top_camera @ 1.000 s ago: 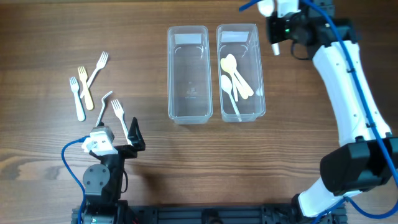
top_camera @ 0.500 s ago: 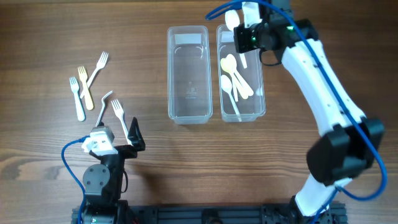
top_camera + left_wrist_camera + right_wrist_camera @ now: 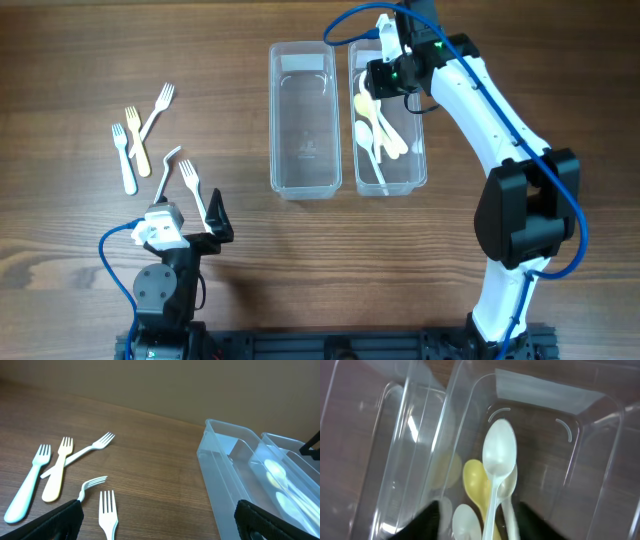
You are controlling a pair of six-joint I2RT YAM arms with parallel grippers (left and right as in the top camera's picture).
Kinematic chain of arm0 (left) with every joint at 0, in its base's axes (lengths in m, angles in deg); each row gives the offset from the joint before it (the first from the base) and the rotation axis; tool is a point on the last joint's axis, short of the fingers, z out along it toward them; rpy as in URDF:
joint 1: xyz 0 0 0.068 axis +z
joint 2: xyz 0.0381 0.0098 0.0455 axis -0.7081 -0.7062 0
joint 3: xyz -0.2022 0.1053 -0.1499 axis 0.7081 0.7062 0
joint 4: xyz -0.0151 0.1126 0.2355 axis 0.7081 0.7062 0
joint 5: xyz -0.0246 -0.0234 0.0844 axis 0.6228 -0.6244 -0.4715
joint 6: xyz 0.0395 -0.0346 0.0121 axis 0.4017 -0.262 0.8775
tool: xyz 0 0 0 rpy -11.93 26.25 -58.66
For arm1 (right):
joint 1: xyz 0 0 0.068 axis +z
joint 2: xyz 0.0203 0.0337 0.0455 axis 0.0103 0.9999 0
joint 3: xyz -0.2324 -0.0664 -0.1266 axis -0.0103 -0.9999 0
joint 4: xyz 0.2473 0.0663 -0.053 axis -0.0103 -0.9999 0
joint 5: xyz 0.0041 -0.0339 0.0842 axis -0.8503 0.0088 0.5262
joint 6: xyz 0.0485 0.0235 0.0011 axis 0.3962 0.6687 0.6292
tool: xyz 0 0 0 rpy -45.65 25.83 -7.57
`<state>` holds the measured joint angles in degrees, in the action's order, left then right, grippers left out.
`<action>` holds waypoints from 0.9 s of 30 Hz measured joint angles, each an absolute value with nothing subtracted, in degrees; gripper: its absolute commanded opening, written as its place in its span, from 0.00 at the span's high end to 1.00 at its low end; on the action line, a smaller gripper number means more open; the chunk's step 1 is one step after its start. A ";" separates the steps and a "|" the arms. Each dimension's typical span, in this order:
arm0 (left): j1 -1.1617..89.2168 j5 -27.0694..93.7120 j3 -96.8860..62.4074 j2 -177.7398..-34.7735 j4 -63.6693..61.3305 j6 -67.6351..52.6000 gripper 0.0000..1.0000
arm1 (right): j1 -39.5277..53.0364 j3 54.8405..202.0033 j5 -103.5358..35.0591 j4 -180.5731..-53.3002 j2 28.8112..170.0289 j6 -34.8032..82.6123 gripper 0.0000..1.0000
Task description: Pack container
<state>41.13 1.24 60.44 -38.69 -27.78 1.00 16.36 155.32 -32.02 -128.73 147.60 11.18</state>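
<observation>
On the worktop [image 3: 80, 250] we see the right bin [image 3: 421, 170]; over its far end hang the right jaws, released. Between them, a white spoon [image 3: 498, 452] lies lengthwise on other spoons [image 3: 475, 480], bowl toward the far wall. Our left jaws spread wide.

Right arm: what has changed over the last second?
The right gripper swung left from beyond the right container to above it and opened, freeing a white spoon onto the spoons there. Left gripper, forks and left container unchanged.
</observation>
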 measured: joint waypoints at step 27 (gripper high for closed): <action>41.13 1.24 60.44 -38.69 -27.78 0.97 0.00 | -2.48 162.35 -45.13 -132.77 126.69 7.77 0.00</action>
